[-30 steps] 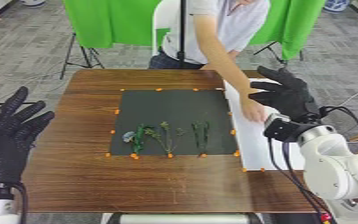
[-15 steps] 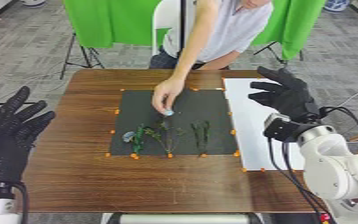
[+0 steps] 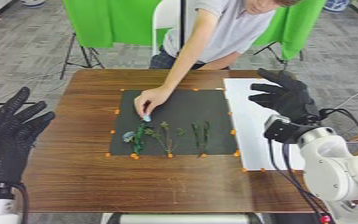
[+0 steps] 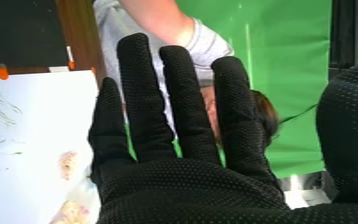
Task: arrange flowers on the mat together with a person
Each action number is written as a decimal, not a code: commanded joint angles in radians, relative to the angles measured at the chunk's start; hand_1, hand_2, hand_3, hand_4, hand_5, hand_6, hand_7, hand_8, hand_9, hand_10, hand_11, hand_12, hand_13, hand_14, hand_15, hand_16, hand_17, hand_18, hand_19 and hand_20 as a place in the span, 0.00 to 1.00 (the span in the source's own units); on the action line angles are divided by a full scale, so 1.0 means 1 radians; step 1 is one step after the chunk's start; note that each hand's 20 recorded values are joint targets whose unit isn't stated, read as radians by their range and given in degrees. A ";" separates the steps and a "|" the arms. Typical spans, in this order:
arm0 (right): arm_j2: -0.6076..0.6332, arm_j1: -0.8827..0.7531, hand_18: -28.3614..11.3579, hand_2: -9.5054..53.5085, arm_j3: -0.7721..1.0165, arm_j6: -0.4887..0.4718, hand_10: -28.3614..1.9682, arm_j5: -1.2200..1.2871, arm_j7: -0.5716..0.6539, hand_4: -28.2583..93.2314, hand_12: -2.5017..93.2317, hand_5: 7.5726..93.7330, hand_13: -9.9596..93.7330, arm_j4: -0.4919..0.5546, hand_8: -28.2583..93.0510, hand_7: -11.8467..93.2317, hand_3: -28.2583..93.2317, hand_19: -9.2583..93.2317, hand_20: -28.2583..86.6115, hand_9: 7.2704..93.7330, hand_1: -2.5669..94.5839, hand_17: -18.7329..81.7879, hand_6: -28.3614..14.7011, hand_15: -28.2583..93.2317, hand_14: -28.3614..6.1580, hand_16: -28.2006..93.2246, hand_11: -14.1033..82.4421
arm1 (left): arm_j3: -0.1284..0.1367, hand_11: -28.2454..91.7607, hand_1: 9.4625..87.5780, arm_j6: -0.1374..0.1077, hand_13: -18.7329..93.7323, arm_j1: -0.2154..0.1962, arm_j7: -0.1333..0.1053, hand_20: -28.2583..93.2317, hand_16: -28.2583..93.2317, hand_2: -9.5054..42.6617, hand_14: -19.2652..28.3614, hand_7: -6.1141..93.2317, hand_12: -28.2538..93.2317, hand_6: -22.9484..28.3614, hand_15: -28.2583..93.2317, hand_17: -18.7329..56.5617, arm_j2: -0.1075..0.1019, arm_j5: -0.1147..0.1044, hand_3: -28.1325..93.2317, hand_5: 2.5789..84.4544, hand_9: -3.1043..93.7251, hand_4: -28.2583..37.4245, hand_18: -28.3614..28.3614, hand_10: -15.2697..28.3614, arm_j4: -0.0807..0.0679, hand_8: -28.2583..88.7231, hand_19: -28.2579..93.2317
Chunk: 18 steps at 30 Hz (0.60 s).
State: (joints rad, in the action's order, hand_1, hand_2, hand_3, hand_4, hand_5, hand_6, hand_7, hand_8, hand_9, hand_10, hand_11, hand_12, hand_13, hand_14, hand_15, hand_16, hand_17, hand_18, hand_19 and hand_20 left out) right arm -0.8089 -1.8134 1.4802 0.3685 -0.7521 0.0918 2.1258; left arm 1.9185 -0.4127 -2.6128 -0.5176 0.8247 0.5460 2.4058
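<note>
On the black mat (image 3: pixel 180 107) in the head view lie a pale blue flower (image 3: pixel 129 135), a leafy green stem (image 3: pixel 139 140), a branching sprig (image 3: pixel 167 140) and two thin green stems (image 3: pixel 201 135). A person's hand (image 3: pixel 149 100) holds a small light blue bloom (image 3: pixel 146 118) just above the leafy stem's upper end. My left hand (image 3: pixel 7 142) is held off the table's left side, fingers spread and straight. My right hand (image 3: pixel 286 97) stands over the white sheet, open and empty; in the right wrist view the right hand (image 4: pixel 189 185) has straight fingers.
The white sheet (image 3: pixel 257 135) lies right of the mat; in the right wrist view, pinkish flowers (image 4: pixel 71 212) and thin green sprigs (image 4: pixel 4 111) rest on the sheet. Orange tabs line the mat's edges. Brown table wood (image 3: pixel 78 175) borders the mat. Black cables hang beside my right arm.
The person's hand has moved from the white sheet across the mat to its left part, bringing the light blue bloom. Both of my hands have kept still.
</note>
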 commanded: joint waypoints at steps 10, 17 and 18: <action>-0.006 -0.010 0.18 0.17 0.003 0.006 0.42 -0.018 0.009 0.01 0.18 0.50 0.52 0.002 0.14 0.23 0.83 0.60 0.41 0.55 0.24 0.22 0.70 0.63 0.27 0.32 0.29 | -0.003 0.40 0.15 0.009 0.36 -0.009 0.011 0.40 0.19 0.32 0.86 0.17 0.34 0.53 0.63 0.13 0.014 0.008 0.85 0.36 0.35 0.02 0.85 0.71 0.002 0.17 0.57; 0.031 -0.002 0.18 0.16 -0.005 0.068 0.41 -0.067 0.019 0.02 0.18 0.50 0.52 0.003 0.14 0.23 0.83 0.61 0.42 0.55 0.24 0.22 0.70 0.63 0.27 0.32 0.29 | -0.006 0.40 0.15 0.007 0.36 -0.009 0.004 0.40 0.19 0.32 0.86 0.17 0.34 0.53 0.63 0.13 0.008 0.002 0.85 0.36 0.35 0.02 0.85 0.71 0.001 0.17 0.57; 0.041 0.002 0.18 0.16 -0.008 0.085 0.41 -0.086 0.029 0.02 0.18 0.50 0.52 0.003 0.14 0.23 0.83 0.61 0.42 0.55 0.24 0.22 0.70 0.63 0.27 0.32 0.30 | -0.007 0.40 0.15 0.004 0.36 -0.009 0.004 0.40 0.19 0.32 0.86 0.18 0.34 0.53 0.63 0.13 0.008 0.002 0.84 0.36 0.35 0.02 0.85 0.71 0.002 0.17 0.57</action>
State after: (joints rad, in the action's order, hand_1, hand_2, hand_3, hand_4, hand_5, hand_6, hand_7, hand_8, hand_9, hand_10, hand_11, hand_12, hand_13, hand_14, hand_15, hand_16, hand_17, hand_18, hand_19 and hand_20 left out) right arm -0.8103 -1.8162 1.4794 0.3763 -0.7674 0.1017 2.1258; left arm 1.9173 -0.4125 -2.6128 -0.5167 0.8288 0.5467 2.4061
